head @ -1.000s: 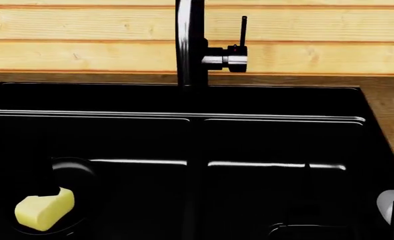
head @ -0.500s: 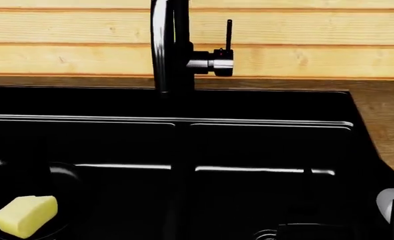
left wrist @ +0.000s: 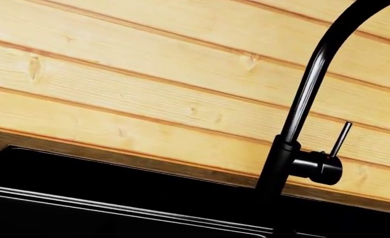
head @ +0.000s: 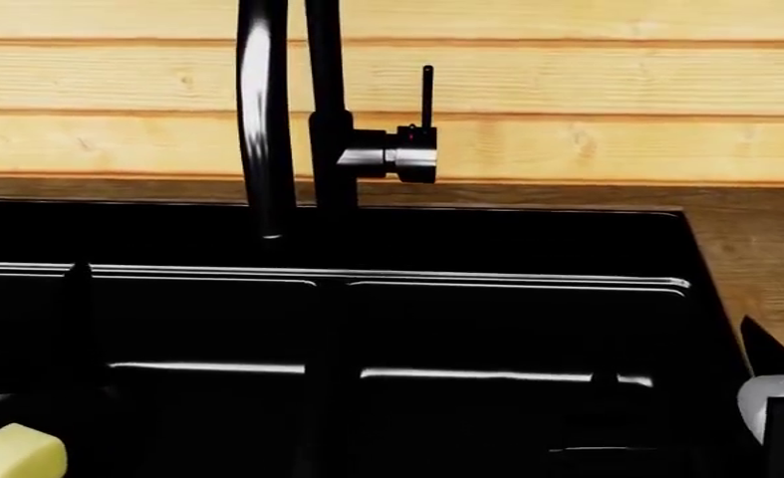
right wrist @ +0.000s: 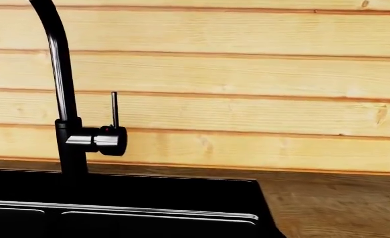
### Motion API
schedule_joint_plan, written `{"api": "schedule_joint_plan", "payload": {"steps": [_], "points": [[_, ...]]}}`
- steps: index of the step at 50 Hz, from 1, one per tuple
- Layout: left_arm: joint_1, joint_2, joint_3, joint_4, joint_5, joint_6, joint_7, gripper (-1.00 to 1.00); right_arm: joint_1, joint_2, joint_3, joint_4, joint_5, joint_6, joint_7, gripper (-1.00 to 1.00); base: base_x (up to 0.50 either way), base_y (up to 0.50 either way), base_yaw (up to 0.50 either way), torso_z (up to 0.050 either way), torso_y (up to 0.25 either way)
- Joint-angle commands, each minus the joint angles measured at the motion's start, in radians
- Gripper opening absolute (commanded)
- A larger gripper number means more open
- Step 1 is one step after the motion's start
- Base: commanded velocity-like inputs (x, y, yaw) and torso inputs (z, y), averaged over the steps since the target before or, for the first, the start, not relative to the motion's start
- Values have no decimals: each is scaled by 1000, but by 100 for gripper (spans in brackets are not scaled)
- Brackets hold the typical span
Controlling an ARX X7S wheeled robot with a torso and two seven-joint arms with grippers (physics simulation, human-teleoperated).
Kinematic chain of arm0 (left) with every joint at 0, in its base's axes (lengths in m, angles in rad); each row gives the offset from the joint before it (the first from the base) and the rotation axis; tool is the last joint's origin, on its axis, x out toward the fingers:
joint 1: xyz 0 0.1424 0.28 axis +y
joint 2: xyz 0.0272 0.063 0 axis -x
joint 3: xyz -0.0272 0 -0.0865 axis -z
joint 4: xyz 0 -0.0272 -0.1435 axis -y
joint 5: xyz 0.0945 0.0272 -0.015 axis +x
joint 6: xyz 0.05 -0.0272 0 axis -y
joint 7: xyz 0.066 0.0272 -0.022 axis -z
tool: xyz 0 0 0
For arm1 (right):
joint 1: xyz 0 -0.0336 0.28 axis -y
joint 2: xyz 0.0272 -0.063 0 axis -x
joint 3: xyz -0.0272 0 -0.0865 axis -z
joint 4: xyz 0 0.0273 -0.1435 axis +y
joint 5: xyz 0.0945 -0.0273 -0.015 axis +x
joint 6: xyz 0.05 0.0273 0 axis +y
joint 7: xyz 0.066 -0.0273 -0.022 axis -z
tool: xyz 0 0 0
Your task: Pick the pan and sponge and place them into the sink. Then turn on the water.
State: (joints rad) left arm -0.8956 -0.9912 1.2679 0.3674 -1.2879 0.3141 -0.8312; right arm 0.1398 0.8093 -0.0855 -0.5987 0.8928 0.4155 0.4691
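Since the earlier head frames, everything is sliding leftward and down in view: the faucet (head: 285,119) is now standing left of centre, and the sponge (head: 17,453) is slipping toward the lower left corner, lying low in the left basin of the sink (head: 525,234). The pan is not clearly showing against the black basin (too dark to tell).

No water is running, so the lever (head: 426,95) looks like the target. It is standing upright, its long axis vertical, on the faucet body's right side. The right arm (head: 780,413) is showing as a grey edge; its jaws are only dark shapes, as are the left ones, so I cannot tell their state. In the right wrist view the lever (right wrist: 114,109) is lying ahead of that camera, suggesting the right arm is nearer.
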Motion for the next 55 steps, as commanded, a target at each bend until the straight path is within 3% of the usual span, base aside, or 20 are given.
{"api": "schedule_joint_plan", "payload": {"steps": [1,13,15,24,37,55], "points": [[5,-4,-4,-3,0,3,3,100,3,2,-7,-3,-7,4,1,100,258,0,0,0,11],[6,2,-6,-4,2,-2,-4,100,-1,-3,-5,0,-7,-2,2,100,264,0,0,0,0],[-4,-12,-1,3,-3,-25,0,100,283,-68,-117,103,11,128,-36,100,0,0,0,0,0],[-6,-13,-2,3,-8,-34,4,100,503,-127,-178,243,49,222,-94,100,0,0,0,0,0],[-5,-31,-4,6,-11,-43,11,100,800,-324,-305,718,-50,178,-328,100,0,0,0,0,0],[3,-31,-9,-7,-5,-38,9,100,1114,-586,-424,1486,-242,-86,-658,100,0,0,0,0,0]]}}
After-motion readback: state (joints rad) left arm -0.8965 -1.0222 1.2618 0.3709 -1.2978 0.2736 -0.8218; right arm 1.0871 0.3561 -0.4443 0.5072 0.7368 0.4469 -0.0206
